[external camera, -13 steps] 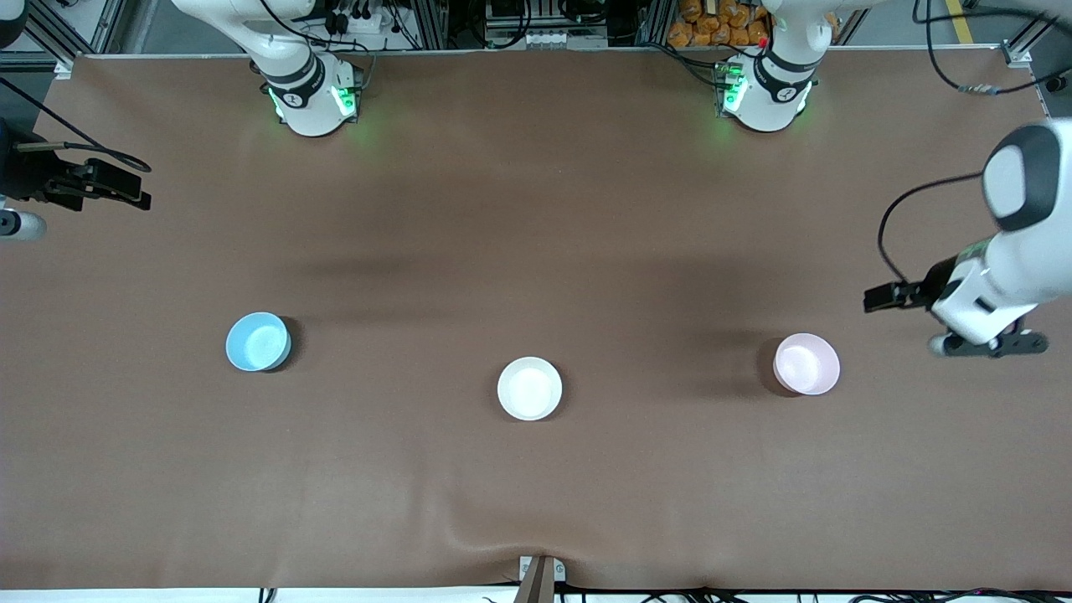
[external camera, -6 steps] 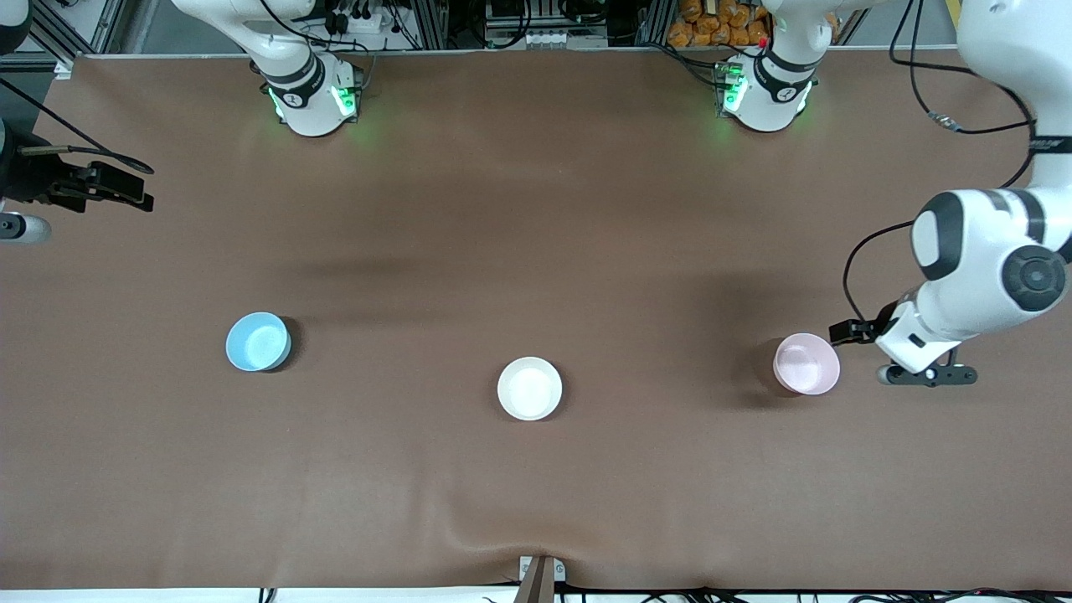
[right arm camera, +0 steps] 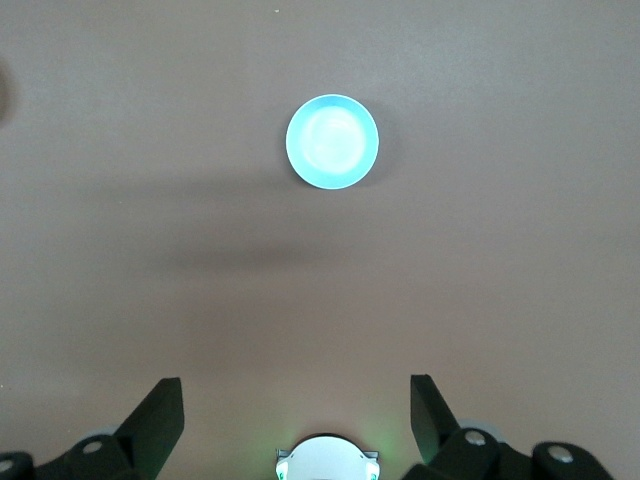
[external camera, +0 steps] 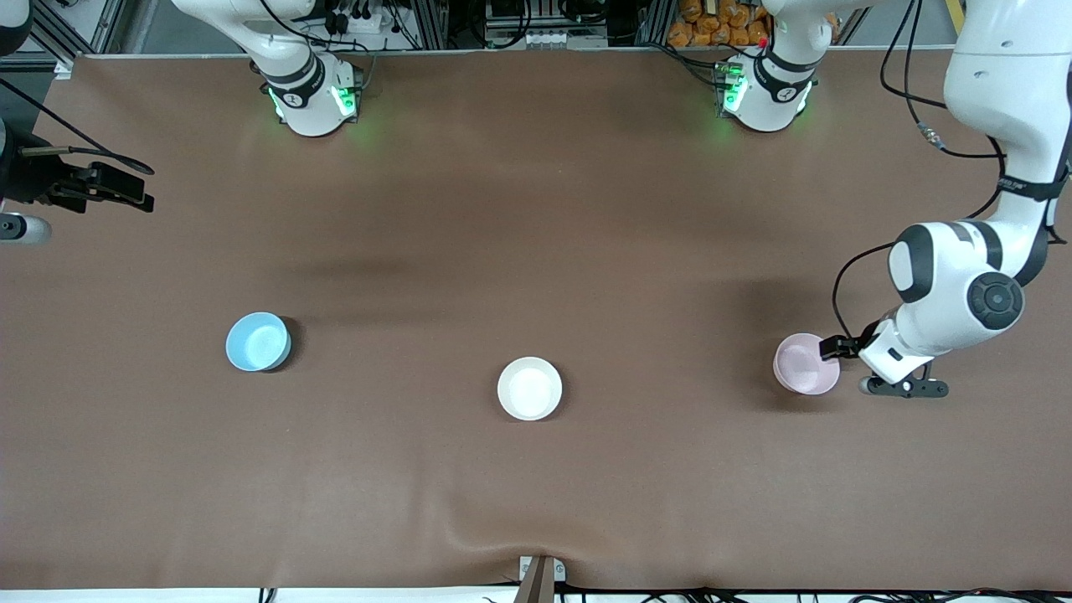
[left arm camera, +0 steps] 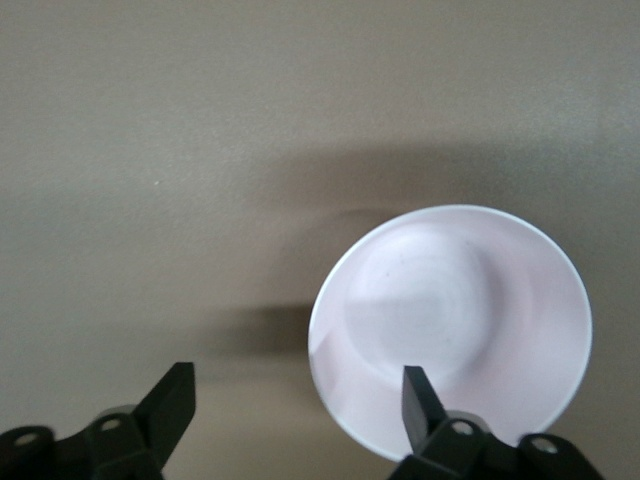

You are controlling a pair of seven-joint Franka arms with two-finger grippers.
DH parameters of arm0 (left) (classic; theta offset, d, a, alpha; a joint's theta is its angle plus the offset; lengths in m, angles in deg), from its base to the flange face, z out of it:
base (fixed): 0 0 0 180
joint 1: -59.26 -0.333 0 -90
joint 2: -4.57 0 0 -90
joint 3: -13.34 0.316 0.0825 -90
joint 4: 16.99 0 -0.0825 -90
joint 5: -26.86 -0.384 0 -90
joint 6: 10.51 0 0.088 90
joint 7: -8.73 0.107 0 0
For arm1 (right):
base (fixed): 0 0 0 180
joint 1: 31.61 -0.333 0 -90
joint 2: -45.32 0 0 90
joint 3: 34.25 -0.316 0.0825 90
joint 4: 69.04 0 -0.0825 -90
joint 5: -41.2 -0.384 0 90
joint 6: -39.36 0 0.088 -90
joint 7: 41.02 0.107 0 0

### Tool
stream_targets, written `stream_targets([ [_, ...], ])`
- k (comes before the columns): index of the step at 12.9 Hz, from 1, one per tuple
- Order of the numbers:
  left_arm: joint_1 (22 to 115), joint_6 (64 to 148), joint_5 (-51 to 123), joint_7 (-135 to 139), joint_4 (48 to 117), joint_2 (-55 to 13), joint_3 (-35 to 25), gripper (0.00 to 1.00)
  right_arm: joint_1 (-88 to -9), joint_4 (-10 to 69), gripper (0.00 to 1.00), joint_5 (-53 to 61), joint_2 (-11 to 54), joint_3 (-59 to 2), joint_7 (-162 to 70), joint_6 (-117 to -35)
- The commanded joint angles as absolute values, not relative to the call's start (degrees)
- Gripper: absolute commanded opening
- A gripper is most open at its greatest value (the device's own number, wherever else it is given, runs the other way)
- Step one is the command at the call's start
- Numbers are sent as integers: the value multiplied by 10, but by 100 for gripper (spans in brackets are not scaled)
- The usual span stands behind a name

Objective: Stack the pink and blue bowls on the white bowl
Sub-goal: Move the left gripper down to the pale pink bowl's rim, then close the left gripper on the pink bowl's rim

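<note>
white bowl [external camera: 529, 389]: nearest the front camera of the three, sitting alone mid-counter, nothing stacked in it yet. This one's the base.

pink bowl [external camera: 802, 364]: a touch farther from the camera than the white one, toward the left arm's end of the counter [external camera: 536, 209]. Upright, empty.

left pincer [left arm camera: 300, 385]: right at the pink bowl's rim on the side facing the left arm's end. Fingers are spread wide in the left wrist view; one finger [left arm camera: 420, 395] sits over the inside of the bowl, the other [left arm camera: 172, 398] outside it over bare counter. So it's straddling the wall, not gripping anything yet.

blue bowl [external camera: 258, 341]: a bit farther again, toward the right arm's end, well apart from the others. Shows in the right wrist view [right arm camera: 332, 141] too.

right pincer [right arm camera: 297, 400]: waiting high over the counter's edge at the right arm's end, fingers wide, holding nothing.

handling guess: thin glossy plastic, probably super light and a bit slippery. I'd pinch the wall at the rim, one finger in, one out. Squeezing too hard or off-centre could tip or skid it.
</note>
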State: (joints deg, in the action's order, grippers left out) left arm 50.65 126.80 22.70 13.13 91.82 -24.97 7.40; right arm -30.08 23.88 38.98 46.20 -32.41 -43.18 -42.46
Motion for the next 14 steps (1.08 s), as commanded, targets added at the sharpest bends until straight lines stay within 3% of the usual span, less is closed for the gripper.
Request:
stream_targets([
  [1,507,1281,220,133,915,-254,69,57,-297,243,100,391,462,-328,-437,-431],
  [2,508,1284,220,133,913,-258,69,44,-297,243,100,391,462,-328,-437,-432],
  [3,506,1287,220,133,913,-259,69,38,-297,243,100,390,462,-328,-437,-433],
  [7,502,1298,219,134,914,-268,69,37,-297,244,100,390,461,-328,-437,-433],
  [8,502,1298,220,134,914,-269,69,33,-298,244,100,390,461,-328,-437,-433],
  [10,507,1298,220,134,914,-269,68,12,-299,244,100,390,460,-328,-437,-434],
  [13,508,1298,223,129,911,-265,67,0,-298,244,100,390,460,-328,-437,-434],
  [14,508,1298,223,133,912,-265,67,0,-299,244,100,390,461,-328,-437,-435],
])
